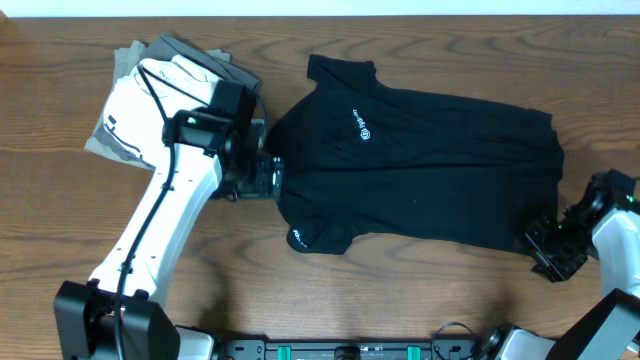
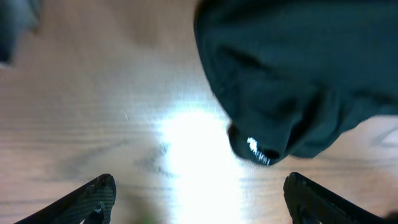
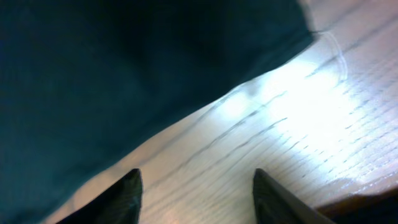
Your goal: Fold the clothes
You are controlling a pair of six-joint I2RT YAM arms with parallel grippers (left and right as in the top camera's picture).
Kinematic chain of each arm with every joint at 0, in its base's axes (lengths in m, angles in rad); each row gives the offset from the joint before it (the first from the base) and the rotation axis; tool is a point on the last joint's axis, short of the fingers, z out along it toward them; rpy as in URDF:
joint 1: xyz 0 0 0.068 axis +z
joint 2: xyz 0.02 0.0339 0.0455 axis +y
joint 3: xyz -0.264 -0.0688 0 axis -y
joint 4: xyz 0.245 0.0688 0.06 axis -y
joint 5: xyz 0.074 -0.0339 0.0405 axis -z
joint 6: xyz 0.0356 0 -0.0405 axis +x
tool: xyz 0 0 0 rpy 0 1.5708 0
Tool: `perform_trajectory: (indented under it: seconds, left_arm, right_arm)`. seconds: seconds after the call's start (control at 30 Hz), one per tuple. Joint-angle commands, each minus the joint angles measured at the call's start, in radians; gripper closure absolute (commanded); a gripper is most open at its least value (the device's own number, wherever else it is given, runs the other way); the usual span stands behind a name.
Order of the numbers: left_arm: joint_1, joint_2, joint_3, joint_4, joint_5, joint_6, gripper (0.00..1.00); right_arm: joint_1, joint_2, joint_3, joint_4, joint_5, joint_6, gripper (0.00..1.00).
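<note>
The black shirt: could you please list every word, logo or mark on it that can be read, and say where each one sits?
Chest logo, white, on the front of the black shirt: too small to read.
Sleeve mark, white, at the sleeve's edge: too small in the overhead view and blurred in the left wrist view.
Nothing here can be quoted as legible text.

Overhead cam top-down; wrist cams near shirt
</note>
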Motion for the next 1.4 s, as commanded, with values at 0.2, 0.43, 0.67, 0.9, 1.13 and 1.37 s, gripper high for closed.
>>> perform_trajectory:
  seconds: [0.2, 0.43, 0.67, 0.9, 1.13, 1.37]
  left_arm:
    - [-0.002, 0.006, -0.105, 0.059, 0.073, -0.002, 0.12]
    - [-0.002, 0.006, -0.107, 0.091, 0.073, -0.002, 0.12]
    - [-0.002, 0.006, -0.107, 0.092, 0.073, -0.002, 0.12]
    - [-0.002, 0.006, -0.107, 0.091, 0.073, -0.002, 0.12]
    - [-0.002, 0.006, -0.107, 0.064, 0.114, -0.002, 0.12]
    - [-0.060, 0.006, -0.108, 0.055, 0.143, -0.002, 0.12]
  right_arm:
    - [-0.162, -0.008, -0.063, 0.117, 0.069, 0.045, 0.52]
    - [-0.174, 0.036, -0.069, 0.202, 0.031, 0.069, 0.53]
    - [-0.174, 0.125, -0.071, 0.252, 0.027, 0.097, 0.52]
    - [-0.175, 0.143, -0.056, 0.296, -0.034, 0.095, 0.85]
    - [-0.175, 0.107, 0.115, 0.119, -0.015, -0.006, 0.99]
    - [-0.175, 0.053, 0.289, -0.123, 0.205, -0.024, 0.99]
